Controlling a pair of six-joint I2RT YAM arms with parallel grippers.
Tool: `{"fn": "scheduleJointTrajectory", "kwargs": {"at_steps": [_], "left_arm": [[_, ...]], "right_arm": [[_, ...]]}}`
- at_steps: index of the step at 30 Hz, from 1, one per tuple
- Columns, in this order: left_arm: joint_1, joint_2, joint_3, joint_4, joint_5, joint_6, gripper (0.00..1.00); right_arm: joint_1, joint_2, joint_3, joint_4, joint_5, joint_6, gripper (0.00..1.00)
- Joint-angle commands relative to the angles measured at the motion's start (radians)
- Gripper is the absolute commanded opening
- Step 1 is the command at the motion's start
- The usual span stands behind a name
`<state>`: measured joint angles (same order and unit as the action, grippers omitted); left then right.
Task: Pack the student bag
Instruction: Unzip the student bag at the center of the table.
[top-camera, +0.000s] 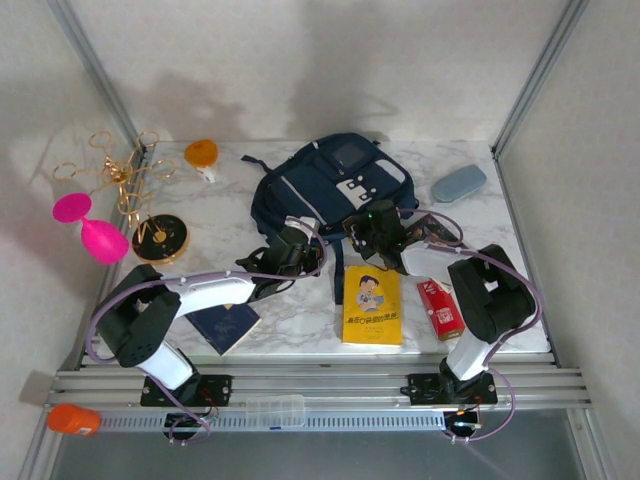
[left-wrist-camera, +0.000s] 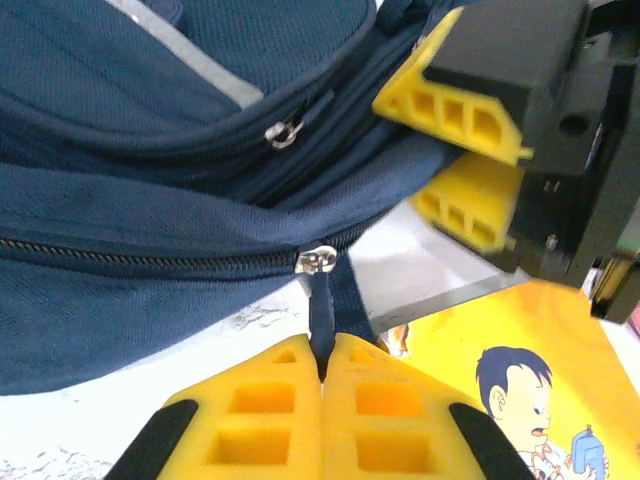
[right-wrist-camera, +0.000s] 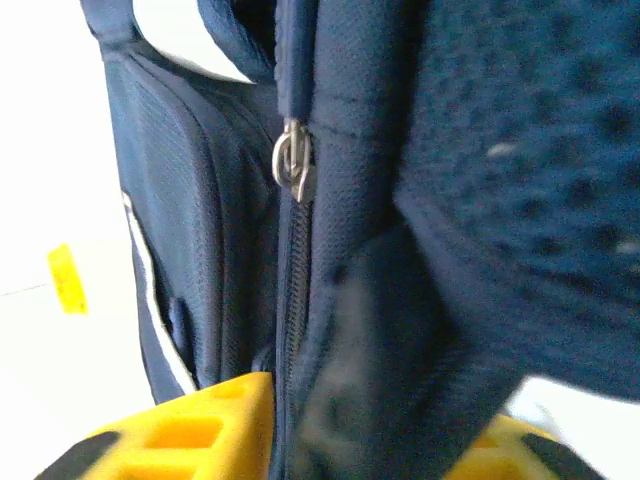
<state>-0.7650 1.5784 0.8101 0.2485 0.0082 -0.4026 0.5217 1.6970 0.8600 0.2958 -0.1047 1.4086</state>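
Left gripper (left-wrist-camera: 322, 352) is pinched together on one navy zip pull (left-wrist-camera: 321, 305). Right gripper (left-wrist-camera: 405, 150) straddles a fold of the bag's fabric; clamped or not, I cannot tell. One student bag (top-camera: 335, 185) lies mid-table, toward the back. Nearer lie two books: one yellow book (top-camera: 372, 305), one dark blue booklet (top-camera: 225, 325). One grey case (top-camera: 458, 183), one red packet (top-camera: 440, 308).
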Motion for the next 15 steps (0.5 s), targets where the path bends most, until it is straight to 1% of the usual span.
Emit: {"fn": "scheduleJointTrajectory", "kwargs": {"at_steps": [1,3,5,8,12,15], "left_arm": [[-0.003,0.001,0.015,-0.031,-0.007,0.015,0.00],[0.000,-0.013,0.007,-0.044,-0.069,0.009,0.00],[0.004,-0.039,-0.016,-0.039,-0.115,0.010,0.00],[0.031,-0.079,-0.058,-0.023,-0.161,0.004,0.00],[0.085,-0.133,-0.092,-0.049,-0.198,0.003,0.00],[0.115,-0.185,-0.136,-0.038,-0.189,0.034,0.00]], "right_arm": [[0.004,-0.037,0.046,0.013,0.033,-0.086,0.11],[0.004,-0.049,0.073,-0.042,0.018,-0.153,0.04],[-0.010,-0.076,0.067,-0.052,-0.022,-0.209,0.00],[-0.054,-0.138,0.030,0.020,-0.154,-0.292,0.00],[-0.128,-0.190,0.092,-0.136,-0.318,-0.476,0.00],[-0.207,-0.203,0.131,-0.216,-0.426,-0.615,0.00]]}}
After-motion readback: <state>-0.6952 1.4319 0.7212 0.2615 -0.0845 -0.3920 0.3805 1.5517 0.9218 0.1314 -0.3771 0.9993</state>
